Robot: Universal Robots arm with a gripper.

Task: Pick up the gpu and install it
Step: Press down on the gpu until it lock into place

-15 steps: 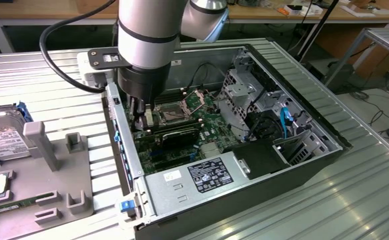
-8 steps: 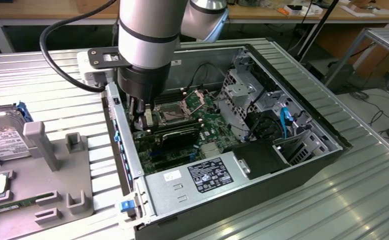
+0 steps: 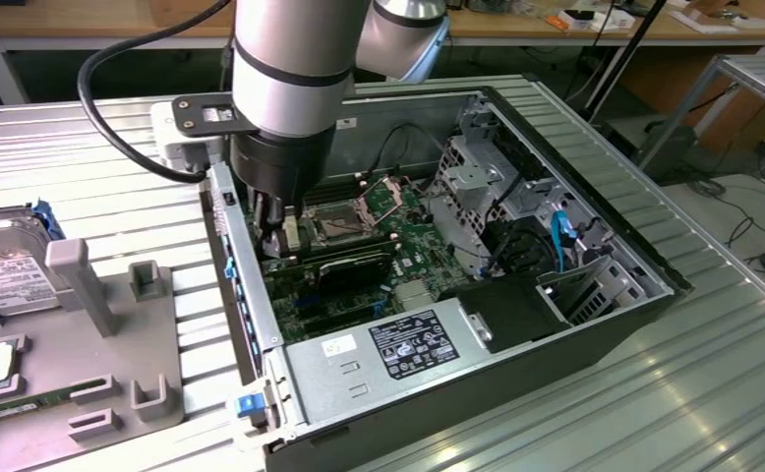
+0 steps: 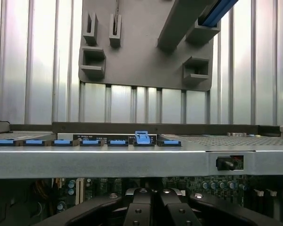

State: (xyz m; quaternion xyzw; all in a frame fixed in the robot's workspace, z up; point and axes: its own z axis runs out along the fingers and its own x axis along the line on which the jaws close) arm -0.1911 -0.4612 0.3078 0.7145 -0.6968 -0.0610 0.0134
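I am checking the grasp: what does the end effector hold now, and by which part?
Nothing visible: the end effector is shut with no object between its fingers, low inside the computer case.

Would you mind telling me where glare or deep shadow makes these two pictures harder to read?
Exterior view: the ribbed metal table shines pale, while the computer case interior lies dim around the motherboard. Wrist view: bright streaks on the table slats, the case's rear edge glares, and the tool sits in dark shadow.
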